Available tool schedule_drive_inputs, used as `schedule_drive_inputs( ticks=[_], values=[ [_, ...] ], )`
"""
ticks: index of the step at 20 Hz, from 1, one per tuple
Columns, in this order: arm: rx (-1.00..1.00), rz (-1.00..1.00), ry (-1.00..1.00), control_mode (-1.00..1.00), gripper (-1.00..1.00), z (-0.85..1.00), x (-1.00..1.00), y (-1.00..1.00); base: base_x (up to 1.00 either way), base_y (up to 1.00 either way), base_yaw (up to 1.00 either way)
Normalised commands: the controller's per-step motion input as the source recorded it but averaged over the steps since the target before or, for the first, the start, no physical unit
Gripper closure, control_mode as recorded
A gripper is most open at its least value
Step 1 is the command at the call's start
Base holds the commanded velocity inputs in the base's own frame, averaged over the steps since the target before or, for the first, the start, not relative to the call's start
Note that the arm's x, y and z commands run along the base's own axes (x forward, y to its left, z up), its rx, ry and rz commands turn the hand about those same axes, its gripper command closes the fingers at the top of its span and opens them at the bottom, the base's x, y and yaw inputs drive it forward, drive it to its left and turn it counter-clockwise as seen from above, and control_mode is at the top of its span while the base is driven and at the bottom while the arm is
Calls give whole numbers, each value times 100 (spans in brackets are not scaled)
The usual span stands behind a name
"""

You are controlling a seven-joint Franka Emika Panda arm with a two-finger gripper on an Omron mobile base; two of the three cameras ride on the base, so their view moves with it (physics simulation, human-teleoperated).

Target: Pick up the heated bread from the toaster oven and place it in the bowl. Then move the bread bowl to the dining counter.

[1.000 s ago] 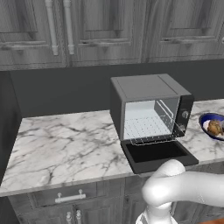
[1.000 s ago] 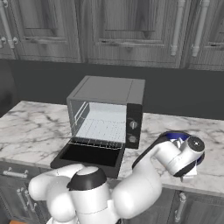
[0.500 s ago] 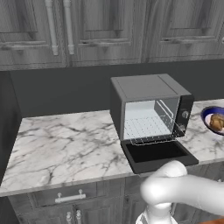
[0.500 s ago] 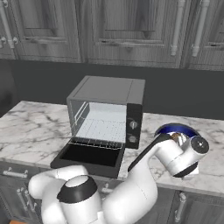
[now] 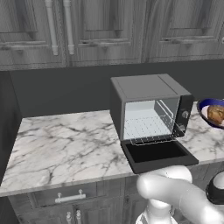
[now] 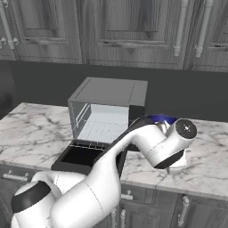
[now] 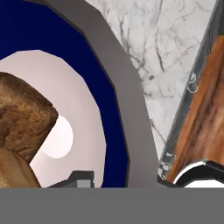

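Bowl (image 5: 209, 114) lifting off the counter (image 5: 65, 148) with bread (image 5: 216, 113) riding inside.
Jaws closed on the rim; a weak rim pinch risks tipping, bread rolling out.

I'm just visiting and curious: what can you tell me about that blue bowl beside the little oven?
The round shallow bowl, grey-brown on its outside, dark blue around the upper inside and white at the bottom inside, looks glazed. It holds a lumpy golden-brown piece of bread. It sits to the right of the dark grey toaster oven; whether it rests on the white veined marble counter or is lifted, I cannot tell.
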Motion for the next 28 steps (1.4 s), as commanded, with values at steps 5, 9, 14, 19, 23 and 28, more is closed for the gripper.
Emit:
schedule_drive_inputs(
  ticks=[5,9,14,19,23,28],
  values=[
    [-4,30,-3,-100,100,93,3,100,0,0,0],
    [-5,23,-19,-100,100,61,6,100,0,0,0],
    [-4,24,-18,-100,100,12,17,100,0,0,0],
    [0,17,-7,100,100,0,2,57,-30,25,24],
    [0,0,0,100,100,0,0,0,-100,31,77],
    [0,0,0,100,100,0,0,0,-87,9,87]
  ],
)
